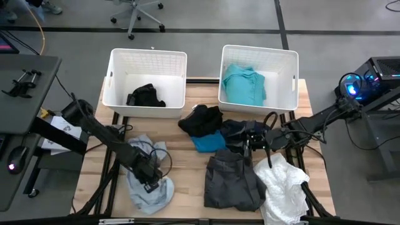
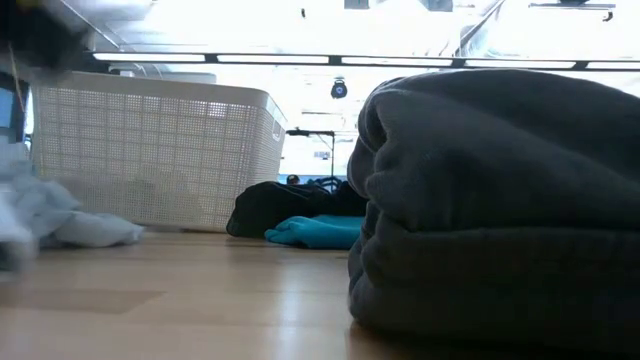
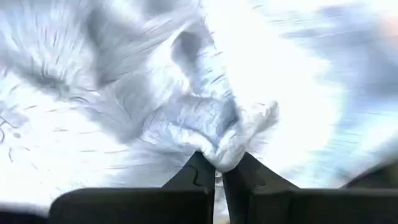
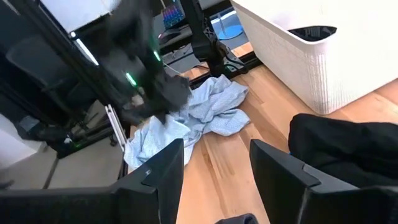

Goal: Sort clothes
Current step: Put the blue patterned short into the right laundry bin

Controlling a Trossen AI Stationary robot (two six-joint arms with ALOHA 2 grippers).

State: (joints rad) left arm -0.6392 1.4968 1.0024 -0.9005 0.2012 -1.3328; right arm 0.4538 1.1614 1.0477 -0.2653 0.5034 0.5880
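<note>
Left gripper (image 1: 152, 177) is clamped on a fold of the crumpled pale grey-blue fabric garment (image 1: 147, 181) at the table's front left; the wrist view shows wrinkled cloth pinched between the fingers (image 3: 200, 177). Right gripper (image 1: 252, 145) hovers with fingers partly open and holding nothing over the dark navy garment (image 1: 240, 133) mid-table. Around it lie the limp black garment (image 1: 201, 120), bright blue garment (image 1: 209, 143), thick folded dark grey garment (image 1: 232, 182) and crinkled white garment (image 1: 282, 185). Left white plastic lattice basket (image 1: 147, 62) holds a black item (image 1: 145, 96); right white lattice basket (image 1: 259, 57) holds a teal garment (image 1: 244, 84). Wooden slatted table (image 1: 100, 169).
</note>
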